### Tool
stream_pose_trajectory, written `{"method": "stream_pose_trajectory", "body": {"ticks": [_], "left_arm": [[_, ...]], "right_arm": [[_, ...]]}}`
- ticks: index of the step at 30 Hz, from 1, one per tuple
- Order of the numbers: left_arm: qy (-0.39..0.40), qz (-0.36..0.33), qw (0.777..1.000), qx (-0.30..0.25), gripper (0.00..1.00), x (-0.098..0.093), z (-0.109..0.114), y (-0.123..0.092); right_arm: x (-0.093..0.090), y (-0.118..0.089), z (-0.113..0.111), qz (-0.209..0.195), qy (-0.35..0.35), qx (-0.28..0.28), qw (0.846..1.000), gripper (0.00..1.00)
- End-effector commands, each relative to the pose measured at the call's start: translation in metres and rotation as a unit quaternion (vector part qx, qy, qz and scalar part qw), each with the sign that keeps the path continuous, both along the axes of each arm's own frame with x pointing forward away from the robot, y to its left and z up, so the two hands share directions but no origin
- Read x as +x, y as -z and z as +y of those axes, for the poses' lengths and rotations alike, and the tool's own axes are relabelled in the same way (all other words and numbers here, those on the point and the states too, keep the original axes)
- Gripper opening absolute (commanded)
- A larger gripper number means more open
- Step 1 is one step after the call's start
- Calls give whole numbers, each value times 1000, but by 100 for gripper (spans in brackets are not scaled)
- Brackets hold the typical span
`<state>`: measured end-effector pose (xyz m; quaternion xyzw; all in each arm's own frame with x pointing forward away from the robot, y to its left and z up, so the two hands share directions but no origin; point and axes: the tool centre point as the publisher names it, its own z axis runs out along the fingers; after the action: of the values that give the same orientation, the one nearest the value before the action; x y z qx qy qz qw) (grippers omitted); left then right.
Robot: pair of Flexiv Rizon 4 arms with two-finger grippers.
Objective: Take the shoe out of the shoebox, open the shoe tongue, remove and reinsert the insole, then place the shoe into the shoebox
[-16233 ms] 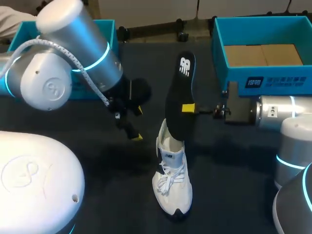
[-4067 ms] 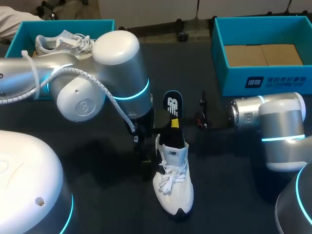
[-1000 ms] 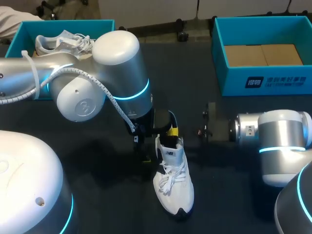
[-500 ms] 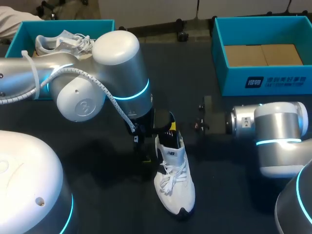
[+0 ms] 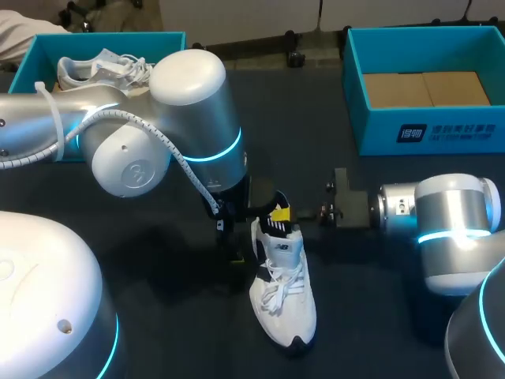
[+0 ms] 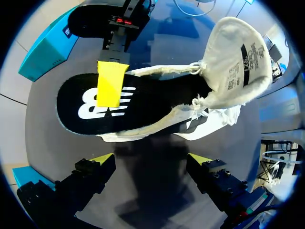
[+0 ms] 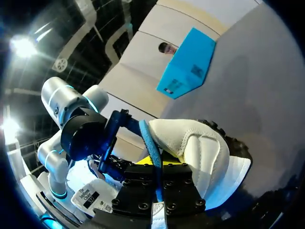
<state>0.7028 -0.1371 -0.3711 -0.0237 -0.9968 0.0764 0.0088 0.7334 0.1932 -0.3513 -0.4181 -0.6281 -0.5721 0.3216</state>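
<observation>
The white shoe point(image 5: 282, 296) lies mid-table, toe toward me. In the left wrist view its tongue point(image 6: 238, 52) is folded open and the black insole point(image 6: 124, 107) lies in the opening, heel end sticking out. My right gripper point(image 5: 278, 213) comes in from the right and is shut on that heel end, one yellow fingertip point(image 6: 113, 83) flat on top. In the right wrist view the insole's blue edge point(image 7: 148, 138) runs between the closed fingers of the right gripper point(image 7: 158, 174), beside the shoe's heel point(image 7: 200, 152). My left gripper point(image 6: 151, 160) stands open beside the shoe, holding nothing.
A teal shoebox point(image 5: 47, 55) at the back left holds a second white shoe point(image 5: 102, 67). Another teal shoebox point(image 5: 426, 130) with a cardboard floor stands at the back right. My left arm's large elbow point(image 5: 158, 126) hangs over the table left of the shoe.
The right gripper's fingers have closed on the insole's heel end, and that arm drew back a little, then came in again lower. The shoe shifted slightly. The left arm has moved lower.
</observation>
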Motion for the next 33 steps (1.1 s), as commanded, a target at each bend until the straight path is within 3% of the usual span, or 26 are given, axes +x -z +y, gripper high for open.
{"method": "stream_pose_trajectory", "body": {"ticks": [1,6,10,13,21,22,24,33], "left_arm": [[0,-2,1000,0,100,-1,1,0],[0,-2,1000,0,100,-1,1,0],[0,-2,1000,0,100,-1,1,0],[0,-2,1000,0,100,-1,1,0],[0,-2,1000,0,100,-1,1,0],[0,-2,1000,0,100,-1,1,0],[0,-2,1000,0,100,-1,1,0],[0,-2,1000,0,100,-1,1,0]], "right_arm": [[-4,11,0,4,-4,1,1000,0],[-5,5,2,-8,-5,1,1000,0],[-4,-4,3,-33,-1,0,999,36],[-3,-9,4,-44,-2,-1,999,40],[7,-13,14,-52,-23,1,998,33],[8,-12,15,-51,-25,2,998,26],[9,-11,15,-47,-27,0,999,0],[1,-1,9,-25,-12,-2,1000,0]]}}
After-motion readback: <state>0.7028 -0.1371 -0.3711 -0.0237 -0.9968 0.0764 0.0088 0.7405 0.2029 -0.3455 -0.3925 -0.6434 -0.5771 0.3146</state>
